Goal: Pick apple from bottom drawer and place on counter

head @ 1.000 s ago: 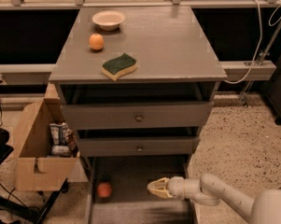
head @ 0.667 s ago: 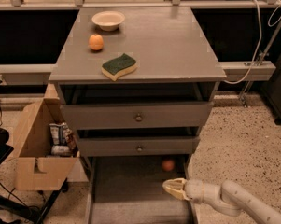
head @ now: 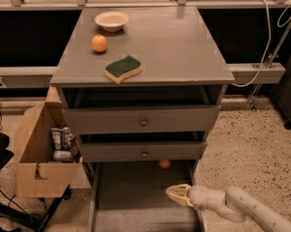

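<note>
The apple (head: 164, 164) lies at the back of the open bottom drawer (head: 135, 197), tucked just under the middle drawer (head: 116, 152). My gripper (head: 178, 195) hovers low over the drawer's right side, near the fruit but apart from it and carrying nothing; whether it is spread or closed I cannot tell. I judge the apple light, firm and smooth, apt to roll, so best taken across its widest middle before lifting to the counter (head: 174, 42).

bowl (head: 111, 20) | orange fruit (head: 99, 43) | sponge (head: 123, 68) grn/yel | cardbd box (head: 36, 178) w/ pkts (head: 63, 141) | cable (head: 267, 37) far side
</note>
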`<act>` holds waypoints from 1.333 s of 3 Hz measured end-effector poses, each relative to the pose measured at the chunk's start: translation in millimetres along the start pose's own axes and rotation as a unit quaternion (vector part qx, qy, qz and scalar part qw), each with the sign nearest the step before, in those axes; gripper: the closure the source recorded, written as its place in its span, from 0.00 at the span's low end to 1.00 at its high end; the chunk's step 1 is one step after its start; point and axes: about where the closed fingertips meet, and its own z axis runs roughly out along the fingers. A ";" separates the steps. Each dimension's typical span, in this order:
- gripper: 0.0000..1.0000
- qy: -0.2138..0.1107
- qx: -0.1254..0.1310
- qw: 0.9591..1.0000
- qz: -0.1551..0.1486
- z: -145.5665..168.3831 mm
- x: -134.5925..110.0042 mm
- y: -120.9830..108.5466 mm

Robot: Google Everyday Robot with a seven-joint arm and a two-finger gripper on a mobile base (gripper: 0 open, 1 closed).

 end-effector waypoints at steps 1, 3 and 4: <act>0.59 0.012 0.003 1.000 0.000 10.4 6.9 4.4; 0.12 0.065 0.086 0.994 0.023 50.4 45.6 -23.1; 0.00 0.093 0.176 0.979 0.042 57.0 60.2 -60.7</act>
